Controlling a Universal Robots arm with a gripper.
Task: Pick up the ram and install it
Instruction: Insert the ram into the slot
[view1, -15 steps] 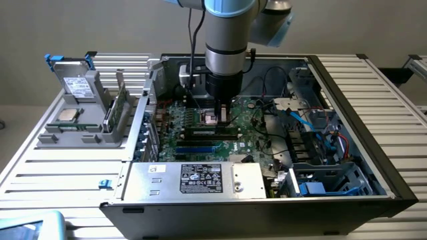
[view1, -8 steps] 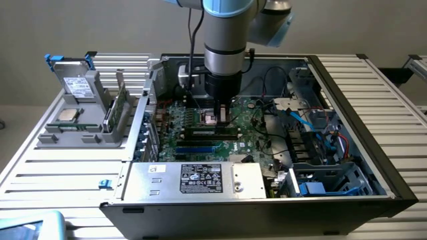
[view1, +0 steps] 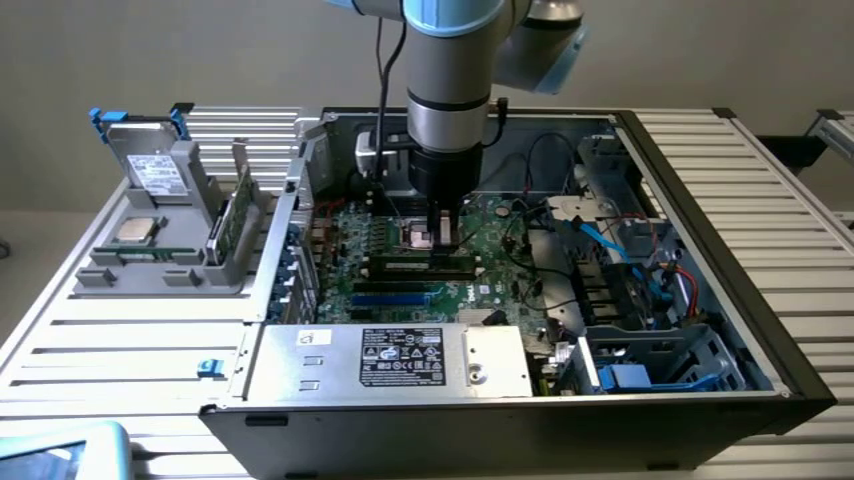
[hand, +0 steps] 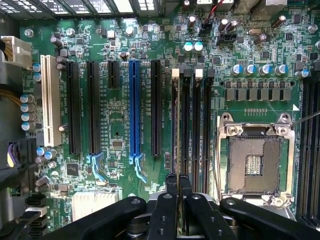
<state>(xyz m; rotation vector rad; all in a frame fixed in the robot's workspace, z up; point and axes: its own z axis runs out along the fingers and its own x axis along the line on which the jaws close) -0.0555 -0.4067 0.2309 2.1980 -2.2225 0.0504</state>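
Exterior view: my arm reaches straight down into an open computer case (view1: 467, 435) lying on its side on a slatted table (view1: 120, 340). My gripper (view1: 445, 248) is poised just above the green motherboard (view1: 350, 278), near the centre of the frame. The black memory slots (view1: 420, 265) run just beneath it, at 6 o'clock from the fingertips. A silver power supply (view1: 387, 360) with a label sits at the case's 6 o'clock edge.

Well apart, at 9 o'clock from the case, a grey rack (view1: 134, 280) carries a boxy drive (view1: 158, 172) with a white label and a square silver processor chip (view1: 138, 230). Standing on edge at the rack's 3 o'clock side is a green expansion card with a metal bracket.

Wrist view: my two black fingers (hand: 171, 187) are drawn together, tip beside tip, with the thin edge of the ram between them. They hover over the memory slots, which lie between the open processor socket (hand: 252, 165) and a long blue slot (hand: 134, 107). A white slot (hand: 48, 100) lies beyond the blue one, on the side away from the socket.
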